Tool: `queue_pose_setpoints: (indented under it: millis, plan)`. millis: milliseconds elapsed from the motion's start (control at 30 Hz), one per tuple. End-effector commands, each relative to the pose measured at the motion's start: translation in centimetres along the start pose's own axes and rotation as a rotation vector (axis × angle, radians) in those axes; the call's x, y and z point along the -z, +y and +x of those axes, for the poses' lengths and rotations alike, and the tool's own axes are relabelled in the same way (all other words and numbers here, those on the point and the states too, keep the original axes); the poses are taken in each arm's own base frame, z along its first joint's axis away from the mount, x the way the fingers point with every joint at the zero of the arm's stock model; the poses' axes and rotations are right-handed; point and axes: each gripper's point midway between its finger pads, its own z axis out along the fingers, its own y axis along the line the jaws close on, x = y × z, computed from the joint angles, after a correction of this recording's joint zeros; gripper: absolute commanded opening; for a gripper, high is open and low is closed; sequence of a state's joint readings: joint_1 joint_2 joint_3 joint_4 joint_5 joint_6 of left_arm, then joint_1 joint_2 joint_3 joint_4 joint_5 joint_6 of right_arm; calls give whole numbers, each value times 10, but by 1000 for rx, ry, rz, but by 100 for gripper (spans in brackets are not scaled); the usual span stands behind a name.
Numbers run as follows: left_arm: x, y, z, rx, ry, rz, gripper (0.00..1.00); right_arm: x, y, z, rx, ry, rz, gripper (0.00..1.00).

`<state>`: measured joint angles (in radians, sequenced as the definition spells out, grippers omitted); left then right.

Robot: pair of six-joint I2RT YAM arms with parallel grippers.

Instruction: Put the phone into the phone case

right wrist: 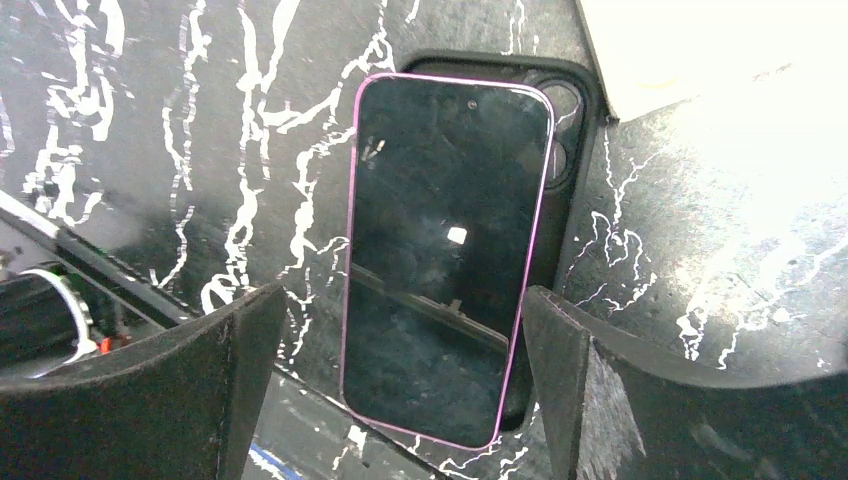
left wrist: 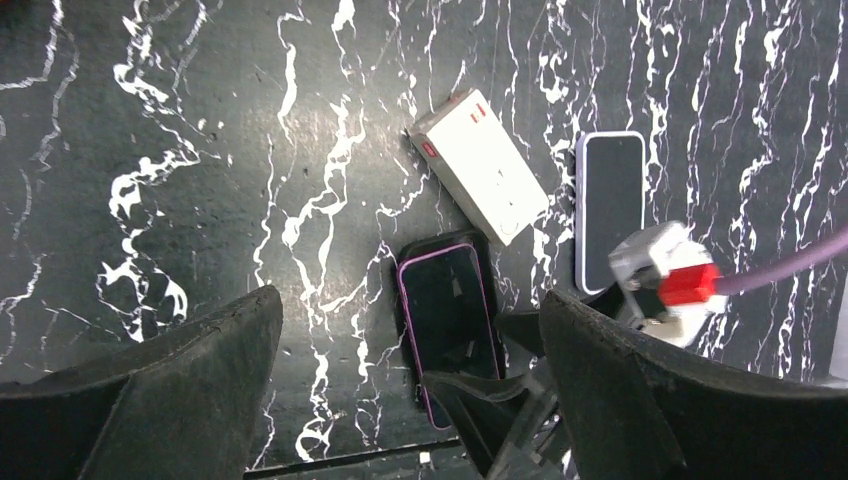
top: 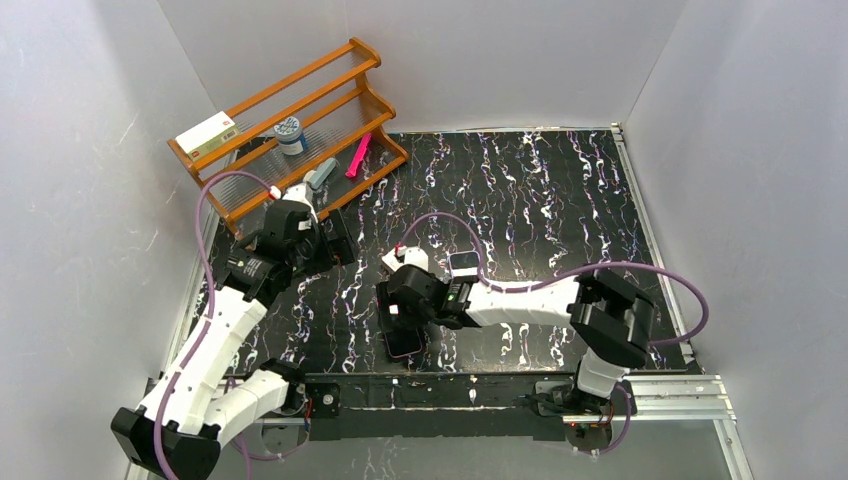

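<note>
**Top view.** Phone (top: 404,343): flat on the bench (top: 560,200) near its front edge, directly under the right tool (top: 402,321). Left tool (top: 338,238): well apart from the phone, up beside the wooden rack (top: 300,100). The rack holds a carton (top: 207,133), a tin (top: 289,134), a pink item (top: 358,156) and a grey item (top: 320,177) (kinds not legible).

**Right wrist view.** Right tool: spread wide, gripping nothing, one finger (right wrist: 650,400) on each side of the phone's lower half. Phone: pink-rimmed, screen up, lying on the black case (right wrist: 572,150). It sits askew, shifted to the left in this view, so the case's top edge, right side and camera cut-outs are uncovered. Whether any edge is seated in the case cannot be told. A white box (right wrist: 700,50) lies just beside the case's upper right corner.

**Left wrist view.** Left tool: fully spread, holding nothing, with the phone and case in view between its fingers. Phone and case lie beyond the fingertips, with the right tool's dark tips at the phone's near end. Past them lies the white box, and beside it a second phone (left wrist: 610,210) with a pale rim, screen up.
</note>
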<state>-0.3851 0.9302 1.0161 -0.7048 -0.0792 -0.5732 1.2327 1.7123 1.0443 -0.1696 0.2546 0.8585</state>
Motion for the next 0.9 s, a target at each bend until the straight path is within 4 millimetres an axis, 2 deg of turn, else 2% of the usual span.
queue_pose_setpoints:
  millis: [0, 133, 267, 467, 700, 867]
  plan:
    - [-6, -6, 27, 9, 107, 62, 98, 29, 15, -34, -6, -114, -42, 94]
    - [-13, -9, 51, 47, 182, 105, 95, 38, 6, -41, -14, -141, -48, 85]
    - [-24, -16, 76, 93, 274, 160, 87, 40, -7, -41, -37, -129, -67, 72]
    - [-45, -17, 118, 189, 423, 195, 74, 32, -15, -25, -63, -74, -119, 62]
    - [-60, -17, 156, 303, 507, 250, 62, 26, -25, -20, -79, -40, -135, 57]
    - [-70, -13, 171, 337, 540, 243, 50, 19, -31, -10, -95, 17, -146, 54]
